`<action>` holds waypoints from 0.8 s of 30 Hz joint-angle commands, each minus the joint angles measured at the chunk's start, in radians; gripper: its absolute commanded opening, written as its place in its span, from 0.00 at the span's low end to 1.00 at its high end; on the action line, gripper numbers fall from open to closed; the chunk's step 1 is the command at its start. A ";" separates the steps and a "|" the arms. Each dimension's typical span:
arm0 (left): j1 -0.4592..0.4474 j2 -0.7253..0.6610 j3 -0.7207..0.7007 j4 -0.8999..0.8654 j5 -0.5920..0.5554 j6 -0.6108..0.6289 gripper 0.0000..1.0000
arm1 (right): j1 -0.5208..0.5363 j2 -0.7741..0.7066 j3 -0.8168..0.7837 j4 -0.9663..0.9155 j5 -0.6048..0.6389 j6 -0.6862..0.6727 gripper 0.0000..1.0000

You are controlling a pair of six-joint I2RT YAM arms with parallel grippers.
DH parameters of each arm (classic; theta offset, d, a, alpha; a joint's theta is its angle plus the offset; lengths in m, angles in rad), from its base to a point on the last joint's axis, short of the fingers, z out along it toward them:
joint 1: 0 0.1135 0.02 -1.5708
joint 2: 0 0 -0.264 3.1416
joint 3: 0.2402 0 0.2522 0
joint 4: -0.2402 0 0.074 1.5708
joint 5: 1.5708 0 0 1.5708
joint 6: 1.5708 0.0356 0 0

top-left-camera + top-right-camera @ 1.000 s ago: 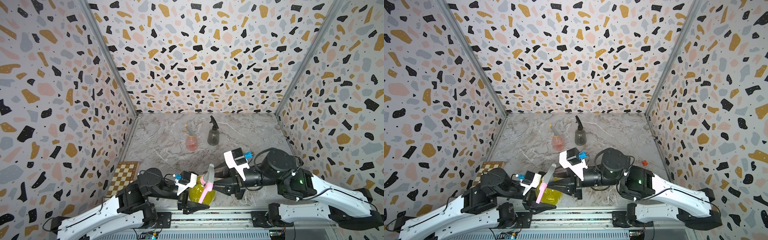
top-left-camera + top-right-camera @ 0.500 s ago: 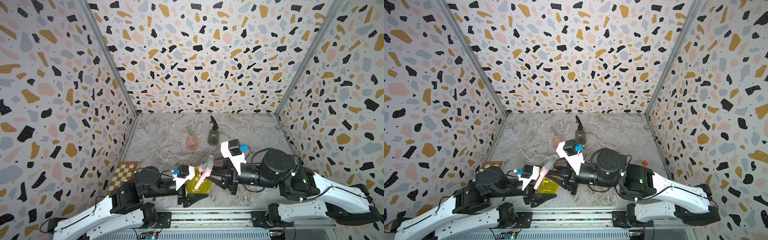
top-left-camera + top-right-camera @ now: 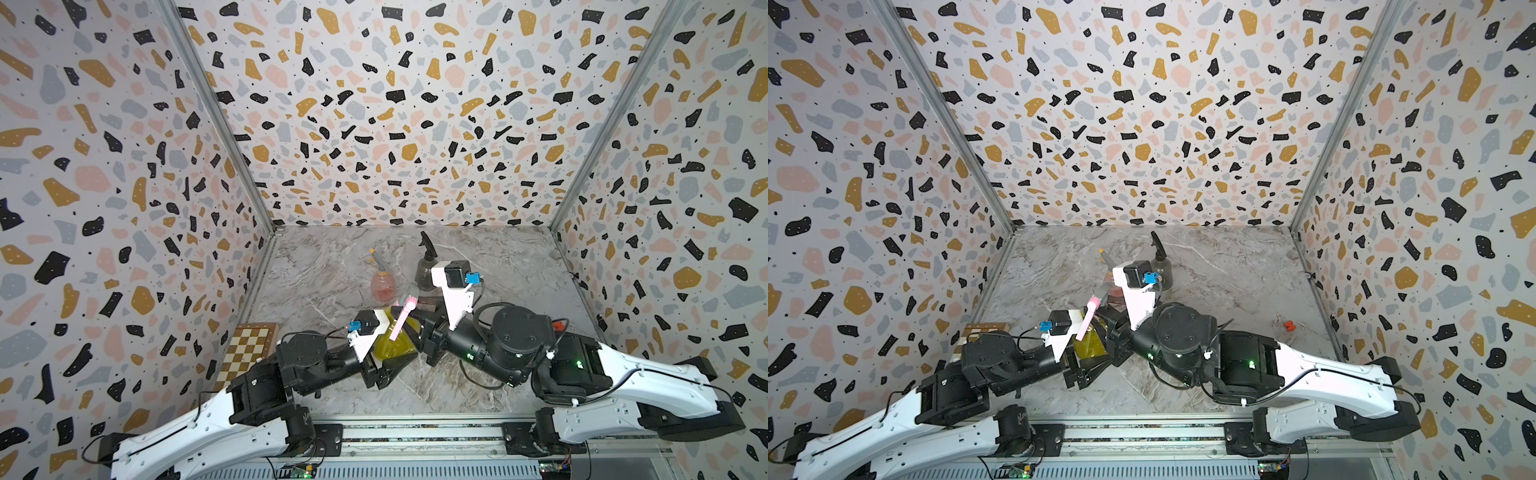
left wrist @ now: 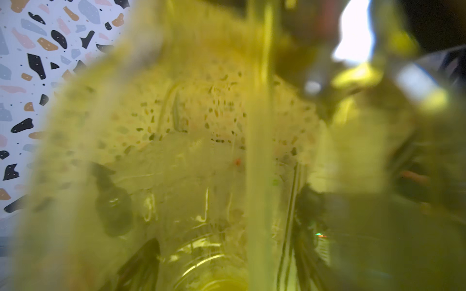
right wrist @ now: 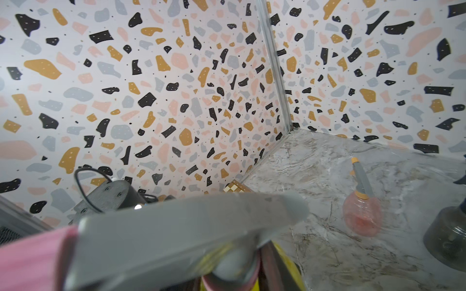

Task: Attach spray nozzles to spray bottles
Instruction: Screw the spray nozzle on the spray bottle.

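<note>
High over the table's near middle, my left gripper [image 3: 388, 362] [image 3: 1084, 365] is shut on the body of the yellow spray bottle [image 3: 392, 343] [image 3: 1090, 344]. The grey-and-pink spray nozzle [image 3: 404, 318] [image 3: 1089, 316] sits on its neck, and my right gripper [image 3: 419, 329] [image 3: 1113, 329] is shut on it at the collar. In the left wrist view the yellow bottle [image 4: 196, 151] fills the picture, with the dip tube [image 4: 259, 156] inside and the jaws hidden. The right wrist view shows the grey nozzle head [image 5: 176, 226] close up above the yellow bottle [image 5: 286, 264].
Behind the arms stand a pink bottle [image 3: 382, 287] [image 5: 361, 218] with a grey-and-orange nozzle [image 3: 379, 261] [image 3: 1106, 258] and a dark grey bottle [image 3: 423, 274] [image 3: 1163, 271] with a black nozzle [image 3: 428, 247]. A chessboard [image 3: 249, 349] lies at the left wall, a small red piece [image 3: 1289, 325] at the right.
Both arms have carried the yellow bottle and its nozzle away from the front edge toward the middle. The right wrist has rolled, turning the nozzle on the neck.
</note>
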 commanded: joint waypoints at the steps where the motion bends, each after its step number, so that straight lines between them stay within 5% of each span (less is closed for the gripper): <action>1: 0.001 0.019 0.000 0.195 -0.045 0.021 0.00 | 0.035 0.099 -0.034 -0.143 -0.056 0.047 0.00; 4: 0.001 0.010 -0.003 0.190 -0.045 0.007 0.00 | 0.035 0.076 -0.036 -0.133 -0.052 0.018 0.01; 17: 0.001 -0.035 -0.029 0.179 -0.088 -0.015 0.00 | 0.035 -0.143 -0.169 -0.051 -0.126 -0.141 0.49; 24: 0.001 -0.037 -0.019 0.159 -0.073 0.004 0.00 | 0.036 -0.227 -0.208 -0.076 -0.175 -0.195 0.65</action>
